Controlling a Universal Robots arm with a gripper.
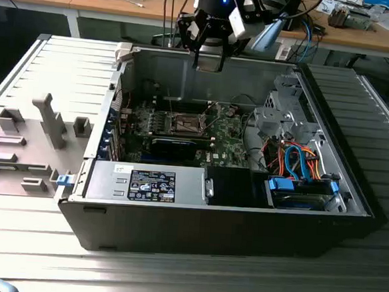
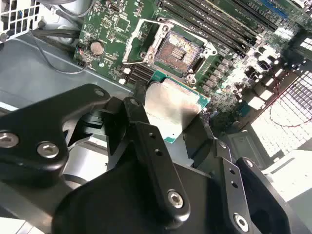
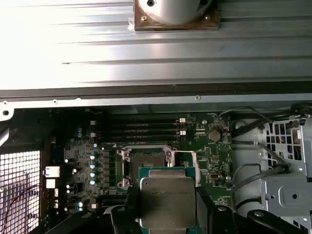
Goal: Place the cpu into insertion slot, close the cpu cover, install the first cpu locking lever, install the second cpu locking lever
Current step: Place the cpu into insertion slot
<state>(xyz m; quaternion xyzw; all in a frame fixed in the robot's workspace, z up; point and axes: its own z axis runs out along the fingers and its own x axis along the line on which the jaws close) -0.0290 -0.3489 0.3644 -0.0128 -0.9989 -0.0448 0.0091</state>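
My gripper [image 1: 209,57] hangs over the back wall of the open computer case, shut on the cpu [image 3: 167,202]. The cpu is a square chip with a silvery-grey top and green edges, also seen in the second wrist view [image 2: 170,107] between the black fingers [image 2: 139,122]. Below it on the green board lies the insertion slot [image 2: 178,48] [image 3: 146,163] [image 1: 188,123], its dark centre bare. The cpu cover [image 2: 141,41] [image 3: 186,165] stands swung open at one side of the slot. Thin locking levers [image 1: 212,111] stick up beside the slot.
Long memory slots [image 3: 141,127] run beside the slot. More long black memory slots lie in front of it, then the power supply [image 1: 145,183]. A drive cage with orange and blue cables [image 1: 299,163] fills the exterior view's right. A grey fixture tray [image 1: 28,141] sits outside the case.
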